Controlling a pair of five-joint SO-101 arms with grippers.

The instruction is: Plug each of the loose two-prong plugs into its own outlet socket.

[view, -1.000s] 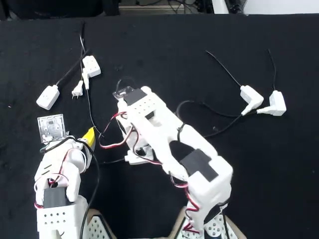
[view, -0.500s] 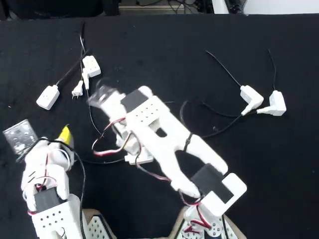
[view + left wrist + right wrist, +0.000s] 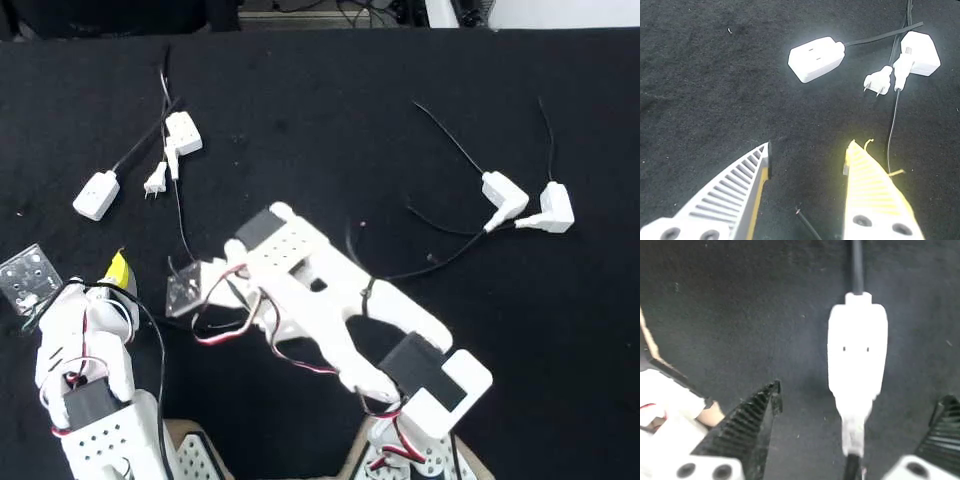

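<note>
While right fingers (image 3: 747,425) gape, socket (image 3: 857,355) between, untouched.

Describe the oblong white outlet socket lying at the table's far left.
The outlet socket is a white, plastic-looking oblong block with rounded corners. Two narrow slots show on its upper face, both empty. A black cord leaves one end. It lies flat on the black table, apart from the loose plug nearby.
</note>
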